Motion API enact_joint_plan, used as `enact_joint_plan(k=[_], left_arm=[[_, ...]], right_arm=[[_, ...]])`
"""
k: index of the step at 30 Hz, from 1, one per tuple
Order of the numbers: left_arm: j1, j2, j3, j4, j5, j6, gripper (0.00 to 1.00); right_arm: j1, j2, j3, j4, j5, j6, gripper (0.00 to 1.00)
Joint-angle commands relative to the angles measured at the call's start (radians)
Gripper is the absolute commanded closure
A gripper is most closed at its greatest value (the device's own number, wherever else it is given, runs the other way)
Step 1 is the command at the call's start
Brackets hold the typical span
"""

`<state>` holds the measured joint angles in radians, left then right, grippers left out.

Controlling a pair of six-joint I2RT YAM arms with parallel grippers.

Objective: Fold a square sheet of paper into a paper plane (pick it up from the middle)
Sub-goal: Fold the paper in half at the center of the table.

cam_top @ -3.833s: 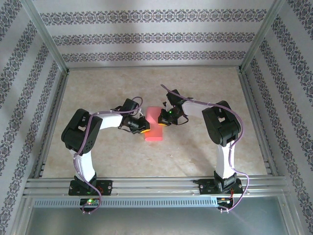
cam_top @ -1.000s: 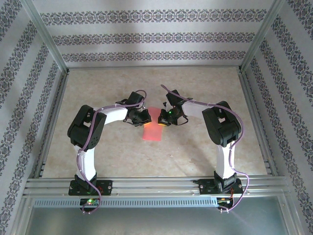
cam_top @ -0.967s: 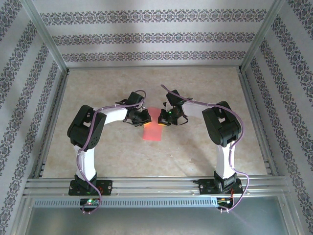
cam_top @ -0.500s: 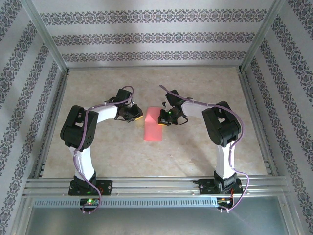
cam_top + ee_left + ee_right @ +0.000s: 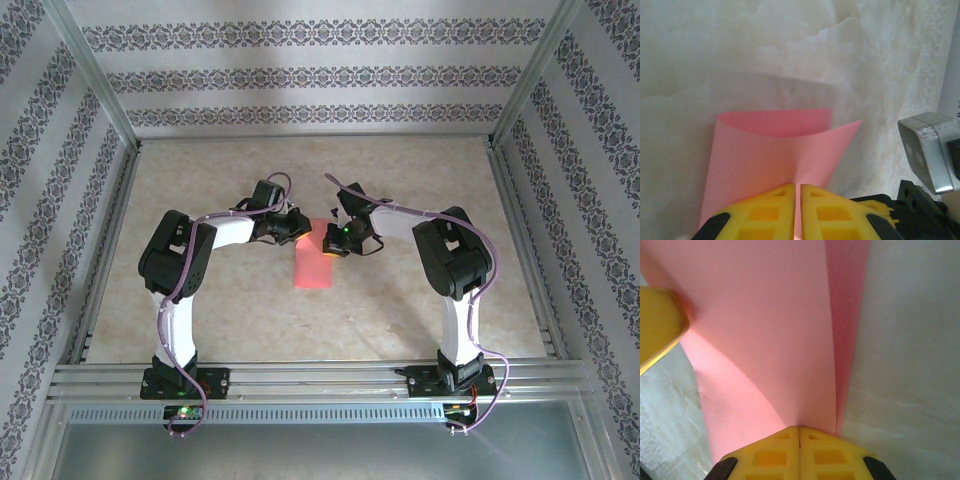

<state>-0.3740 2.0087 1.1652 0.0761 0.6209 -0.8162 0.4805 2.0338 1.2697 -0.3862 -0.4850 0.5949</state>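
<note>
The square sheet of paper (image 5: 314, 270), salmon pink, lies as a narrow folded strip in the middle of the table. Its far end curls up between my two grippers. My left gripper (image 5: 297, 228) is at the strip's far left corner. In the left wrist view its yellow fingers (image 5: 771, 205) stand almost together, with a raised flap of the paper (image 5: 765, 150) behind the left gripper's tips (image 5: 795, 186). My right gripper (image 5: 334, 246) sits on the right edge, shut (image 5: 799, 428) on the paper (image 5: 765, 340) where its layers meet.
The marbled tabletop (image 5: 230, 320) is fenced by aluminium rails (image 5: 300, 375) at the front and patterned walls on the other sides. The left gripper's yellow finger (image 5: 655, 325) rests on the paper close to the left of the right one. Part of the right arm (image 5: 927, 150) is beside the left gripper.
Half a second ago the left gripper had drawn off to the left, away from the paper. It is back at the far left corner, and the paper looks about as wide as before. The right gripper has stayed put.
</note>
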Motion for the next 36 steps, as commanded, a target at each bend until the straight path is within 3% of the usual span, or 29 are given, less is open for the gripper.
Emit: enact_joint_plan(k=[1,21,28,36], left_arm=[[-0.006,0.010,-0.008,0.003,-0.017,0.026,0.89],[0.067,0.055,-0.027,-0.020,-0.122,0.082,0.89],[0.112,0.045,0.038,-0.089,-0.147,0.130,0.88],[0.051,-0.074,-0.013,-0.070,-0.089,0.090,0.88]], right_arm=[[-0.005,0.111,-0.066,-0.195,0.205,-0.018,0.94],[-0.008,0.112,-0.085,-0.209,0.212,-0.039,0.94],[-0.010,0.113,-0.084,-0.212,0.214,-0.049,0.94],[-0.008,0.118,-0.075,-0.212,0.207,-0.046,0.94]])
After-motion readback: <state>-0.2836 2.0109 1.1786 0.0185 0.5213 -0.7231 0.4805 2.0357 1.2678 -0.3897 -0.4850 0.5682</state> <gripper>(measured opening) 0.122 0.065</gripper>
